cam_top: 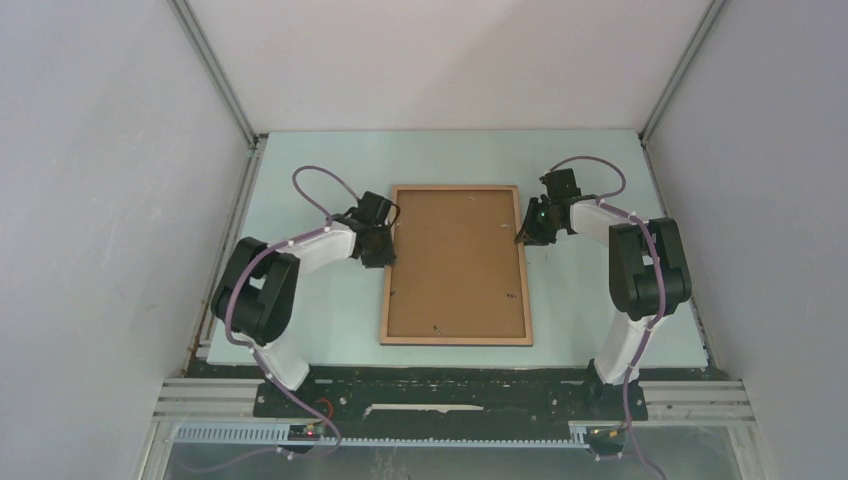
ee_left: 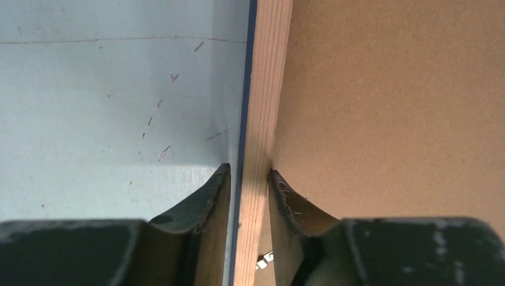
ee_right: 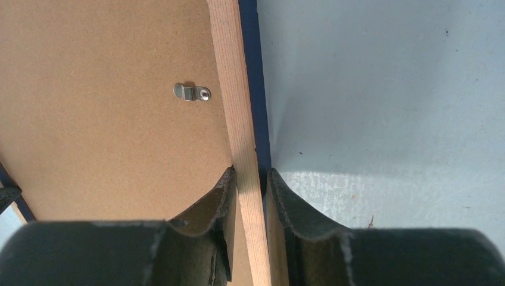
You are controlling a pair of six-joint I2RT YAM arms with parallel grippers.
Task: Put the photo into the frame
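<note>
Peeking beneath frame (cam_top: 456, 265): nothing

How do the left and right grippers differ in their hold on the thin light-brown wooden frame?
The left gripper straddles the left long rail of the frame; the right gripper straddles the right one. A small metal clip sits on the brown back board ahead of the right gripper; ahead of the left gripper the board is bare. Only the right one pinches its rail; the left one is still closing on its own.

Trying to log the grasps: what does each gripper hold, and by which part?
Only the right gripper holds the frame, which lies back side up. The left gripper is closing on its left long rail, the right gripper pinches its right long rail.
</note>
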